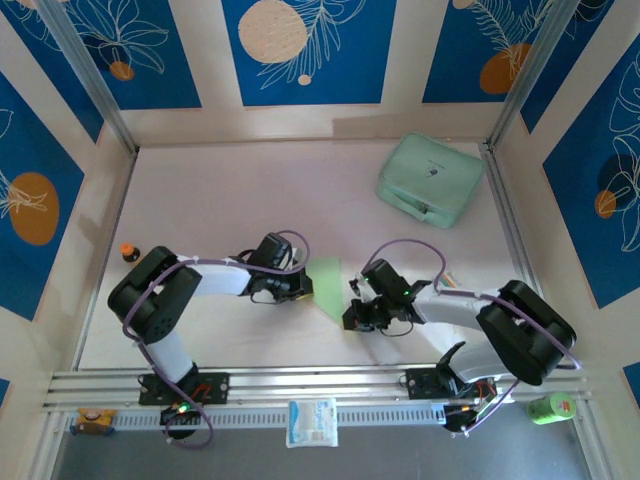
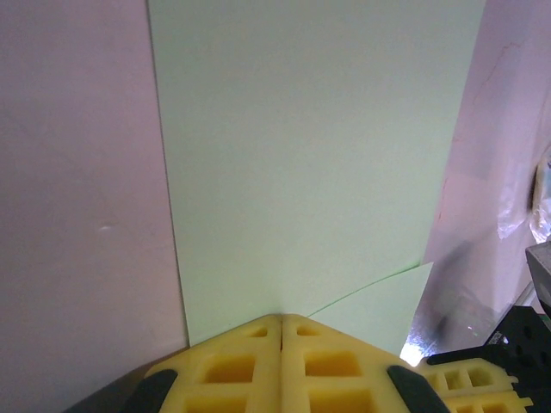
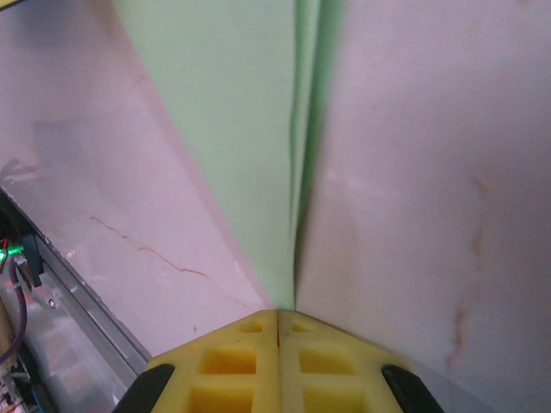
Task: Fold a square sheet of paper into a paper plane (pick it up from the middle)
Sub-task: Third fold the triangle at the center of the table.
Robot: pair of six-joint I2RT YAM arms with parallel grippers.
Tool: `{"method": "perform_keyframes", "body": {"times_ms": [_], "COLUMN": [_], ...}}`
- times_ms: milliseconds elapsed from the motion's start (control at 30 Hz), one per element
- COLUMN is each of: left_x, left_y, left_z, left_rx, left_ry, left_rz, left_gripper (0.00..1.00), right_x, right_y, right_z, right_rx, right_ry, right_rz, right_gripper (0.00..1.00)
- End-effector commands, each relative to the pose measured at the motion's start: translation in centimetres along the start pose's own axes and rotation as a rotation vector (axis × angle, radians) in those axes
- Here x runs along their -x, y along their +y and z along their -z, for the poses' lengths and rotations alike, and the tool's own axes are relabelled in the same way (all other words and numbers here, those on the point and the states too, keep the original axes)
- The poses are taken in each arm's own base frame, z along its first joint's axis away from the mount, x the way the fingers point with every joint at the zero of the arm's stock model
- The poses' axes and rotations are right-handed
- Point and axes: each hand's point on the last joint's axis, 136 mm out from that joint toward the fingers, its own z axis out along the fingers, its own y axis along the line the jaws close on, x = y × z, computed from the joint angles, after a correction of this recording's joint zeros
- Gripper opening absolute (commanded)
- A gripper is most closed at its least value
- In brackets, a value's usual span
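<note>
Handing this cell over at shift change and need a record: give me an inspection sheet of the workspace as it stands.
Surface: pale table, faint marks.
Job's things: light-green sheet of paper, partly folded, between the arms.
Clutter: mint-green case far right; orange-capped item at left edge; white-and-blue packet at front edge.
End effectors: left end effector and right end effector shut, tips at the paper's edges; grip unconfirmed.
Cables: purple cables loop along both arms, off the paper.
Surroundings: blue leaf-print wall panels, metal frame.
</note>
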Motion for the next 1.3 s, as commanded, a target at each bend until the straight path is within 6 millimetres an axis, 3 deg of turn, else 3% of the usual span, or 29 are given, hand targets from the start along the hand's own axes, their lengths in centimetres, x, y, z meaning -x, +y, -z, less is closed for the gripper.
{"method": "perform_keyframes", "body": {"times_ms": [0,267,467,633,800,933,1067,1267], "left_x": [-1.5,-1.1,-1.2,-1.5,-0.9,0.0,0.3,0.4], "left_y": [4.0,3.5,3.9,2.9,1.1,1.1,2.4,2.8], "left_z": [-0.6,0.3,1.5,1.9,4.7,7.3,8.3,8.5], "left_rx": [0.112,0.074,0.080,0.069,0.147,0.173,0.154,0.074], "left_ry": [0.023,-0.071,-0.175,-0.222,-0.287,-0.355,-0.363,-0.323], "left_rz": [0.082,0.143,0.202,0.201,0.093,0.044,0.063,0.080], "left_gripper": [0.00,0.00,0.01,0.03,0.19,0.30,0.37,0.42], "right_x": [-0.1,2.8,4.7,6.0,7.1,8.0,8.6,9.2], "right_y": [-0.9,-0.1,0.2,1.6,3.3,4.2,4.5,4.6], "right_z": [0.9,3.5,4.6,4.6,4.0,3.8,3.4,1.8], "right_rx": [-0.046,-0.125,-0.162,-0.112,-0.076,-0.045,-0.040,-0.026], "right_ry": [-0.035,-0.165,-0.224,-0.243,-0.227,-0.261,-0.260,-0.179], "right_rz": [-0.028,0.001,-0.018,-0.010,0.016,0.055,0.103,0.088], "right_gripper": [0.03,0.12,0.33,0.41,0.42,0.42,0.41,0.35]}}
